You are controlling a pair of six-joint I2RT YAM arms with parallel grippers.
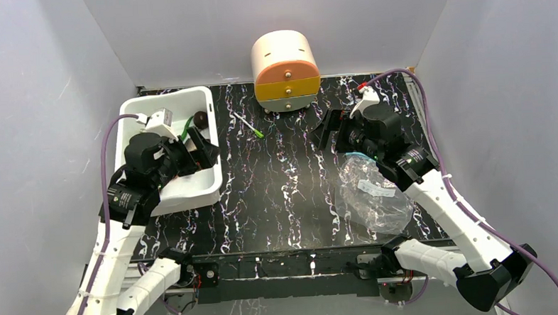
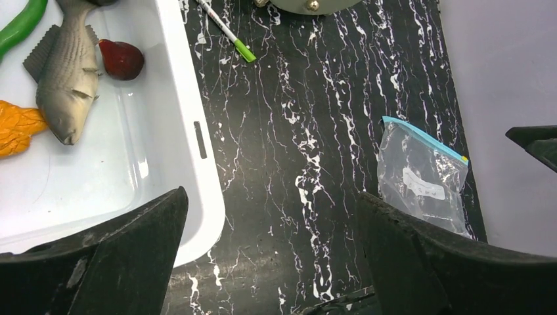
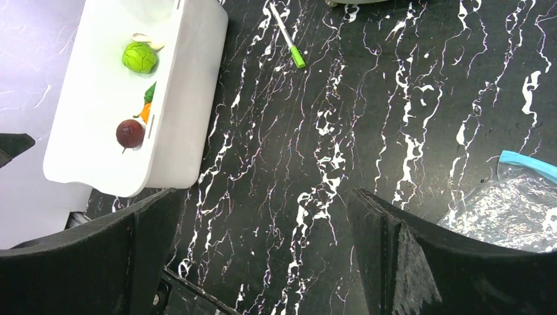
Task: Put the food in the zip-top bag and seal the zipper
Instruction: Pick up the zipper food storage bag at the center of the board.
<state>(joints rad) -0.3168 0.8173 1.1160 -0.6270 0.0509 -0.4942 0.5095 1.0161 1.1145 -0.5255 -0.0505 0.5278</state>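
Note:
The food lies in a white tub point(image 1: 192, 197). In the left wrist view I see the grey-brown fish point(image 2: 66, 82), the green pepper point(image 2: 23, 23), the dark ball point(image 2: 121, 59) and the orange lump point(image 2: 16, 128). The right wrist view shows the lime-green fruit point(image 3: 139, 58) and the dark ball point(image 3: 130, 133). The clear zip-top bag point(image 1: 373, 192) lies flat at the right, its teal zipper point(image 2: 423, 139) along the far edge. My left gripper point(image 1: 203, 150) is open and empty above the tub's right rim. My right gripper point(image 1: 328, 132) is open and empty, just beyond the bag.
A thin white pen with a green tip point(image 1: 248, 125) lies on the black marbled table between the tub and a round cream, orange and yellow drawer unit point(image 1: 285, 70) at the back. Grey walls close in the left, right and back.

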